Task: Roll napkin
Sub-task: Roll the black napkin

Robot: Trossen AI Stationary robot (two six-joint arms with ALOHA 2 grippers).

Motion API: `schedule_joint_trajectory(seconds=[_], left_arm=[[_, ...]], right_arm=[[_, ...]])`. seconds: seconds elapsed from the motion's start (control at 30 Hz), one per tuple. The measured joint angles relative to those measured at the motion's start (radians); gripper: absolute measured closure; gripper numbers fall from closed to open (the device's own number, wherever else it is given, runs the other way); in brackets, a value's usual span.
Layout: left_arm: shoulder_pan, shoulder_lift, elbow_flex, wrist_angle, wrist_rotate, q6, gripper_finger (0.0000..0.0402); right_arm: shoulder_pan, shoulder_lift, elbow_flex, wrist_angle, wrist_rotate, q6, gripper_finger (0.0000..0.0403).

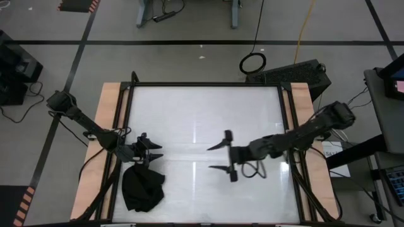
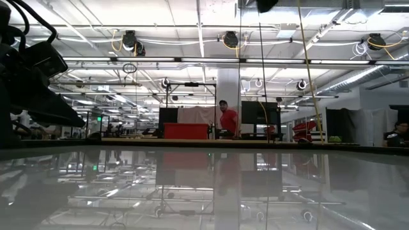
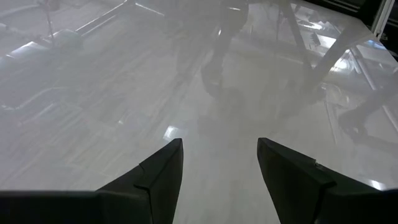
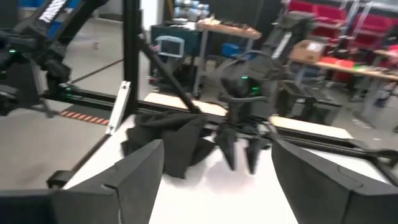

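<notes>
The table (image 1: 202, 126) is the biggest thing here, a glossy white top inside a dark frame with pale wooden strips along its left and right sides. Its surface mirrors the ceiling lights in the low view.

The left arm (image 1: 82, 120) reaches in from the table's left edge, and the right arm (image 1: 303, 133) comes in from the right edge, stretching toward the middle.

The napkin (image 1: 142, 188) lies in a crumpled black heap near the front left corner of the table, not spread flat. In the right wrist view the same cloth (image 4: 171, 146) shows bunched in loose folds next to the dark frame.

The right gripper (image 1: 222, 156) hangs over the middle of the table, well apart from the napkin, with its two fingers spread wide and nothing between them. Its own wrist view shows the same wide gap.

The left gripper (image 1: 151, 151) sits just behind the napkin heap, near its upper edge; whether it touches the cloth cannot be told. Its fingers (image 3: 155, 177) stand apart over bare tabletop, holding nothing.

A person in a red top (image 2: 227, 119) stands far off in the room behind the table.
</notes>
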State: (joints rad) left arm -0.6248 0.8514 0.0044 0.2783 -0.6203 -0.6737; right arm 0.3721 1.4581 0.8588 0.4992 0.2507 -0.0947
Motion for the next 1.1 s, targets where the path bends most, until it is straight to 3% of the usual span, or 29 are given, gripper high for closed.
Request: schedule_joint_trajectory(seconds=[0.2, 0.7, 1.1], left_arm=[[0.000, 0.000, 0.000, 0.000, 0.000, 0.000, 0.0189], [0.000, 0.000, 0.000, 0.000, 0.000, 0.000, 0.0189], [0.000, 0.000, 0.000, -0.001, 0.000, 0.000, 0.0189]], right_arm=[[-0.013, 0.197, 0.155, -0.003, -0.100, 0.003, 0.0113], [-0.017, 0.674, 0.504, -0.005, -0.101, 0.038, 0.0113], [-0.104, 0.891, 0.744, -0.064, -0.184, 0.039, 0.0113]])
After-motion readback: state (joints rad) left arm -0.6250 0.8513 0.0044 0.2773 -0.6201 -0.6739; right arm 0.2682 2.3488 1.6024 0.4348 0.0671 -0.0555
